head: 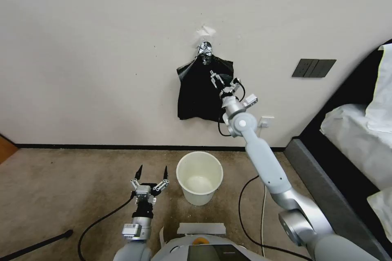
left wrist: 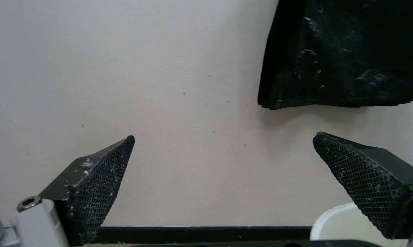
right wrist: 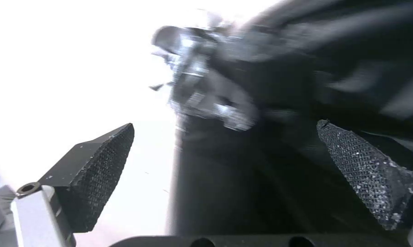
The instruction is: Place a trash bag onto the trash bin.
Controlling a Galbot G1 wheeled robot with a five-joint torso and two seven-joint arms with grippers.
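The cream-white trash bin (head: 200,197) stands upright on the carpet below the wall, its rim (left wrist: 330,223) at the edge of the left wrist view. A flat bundle of black bags (head: 196,94) (left wrist: 343,55) (right wrist: 261,171) hangs on the wall from a silvery knot (head: 205,49) (right wrist: 192,68). A single trash bag is hidden within it. My right gripper (head: 223,78) (right wrist: 225,125) is raised, open, in front of the bundle's upper right part, just below the knot. My left gripper (head: 152,170) (left wrist: 224,137) is open, low, left of the bin.
A bed (head: 359,138) with a dark frame fills the right side. A switch plate (head: 313,67) and a socket (head: 265,121) sit on the wall. Cables (head: 253,228) trail over the carpet, and a black pole (head: 36,245) lies at the lower left.
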